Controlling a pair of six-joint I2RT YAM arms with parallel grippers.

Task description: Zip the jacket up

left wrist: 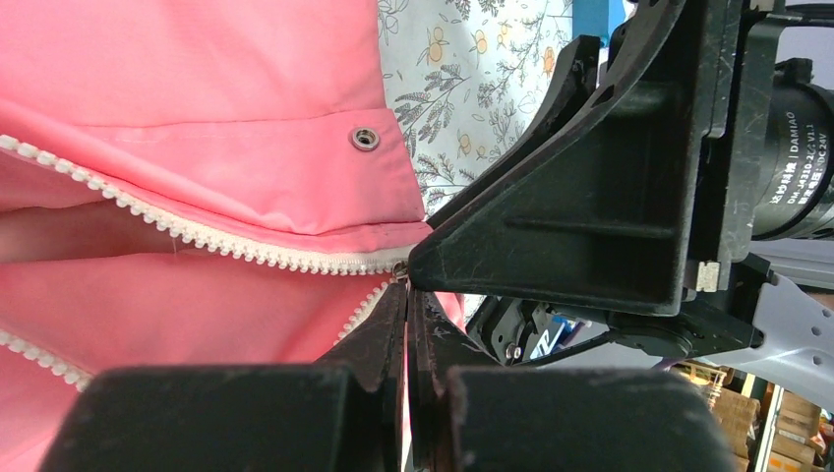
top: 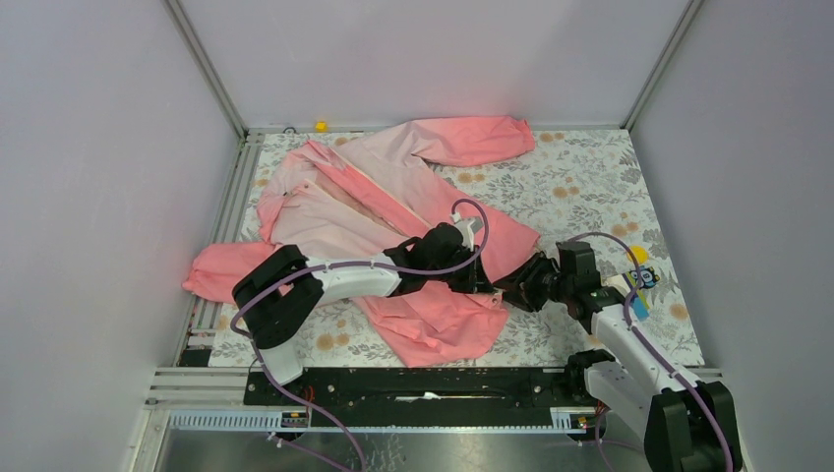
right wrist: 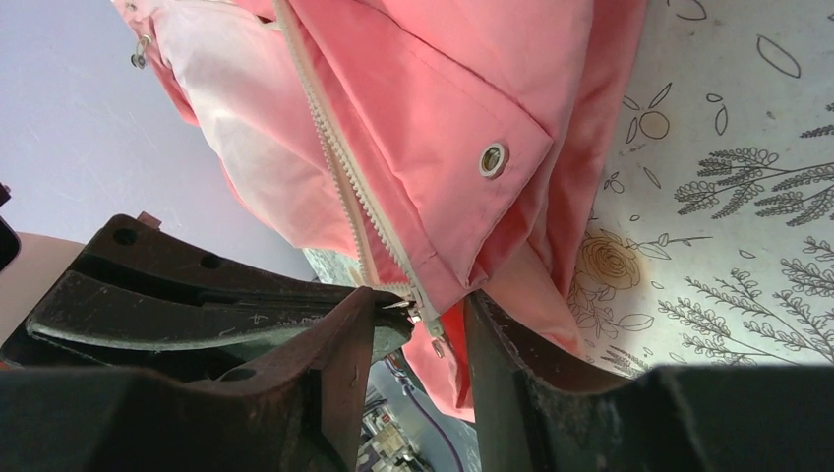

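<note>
From above, the jacket [top: 393, 187] lay spread on the flowered table [top: 590, 187], pale collar toward the far left and coral hem near me. My left pincer [top: 482, 283] and right pincer [top: 504, 285] met tip to tip at that hem. Through my left wrist camera, my left pincer [left wrist: 405, 305] was pressed together on the hem just below the point where the two rows of the zipper [left wrist: 246, 246] converged. A finger [left wrist: 551, 226] of my right pincer touched that same spot. Through my right wrist camera, my right pincer [right wrist: 428, 305] stood slightly spread with the hem corner and the zipper [right wrist: 339, 167] end between its fingers. I could not tell whether it truly pinched them.
</note>
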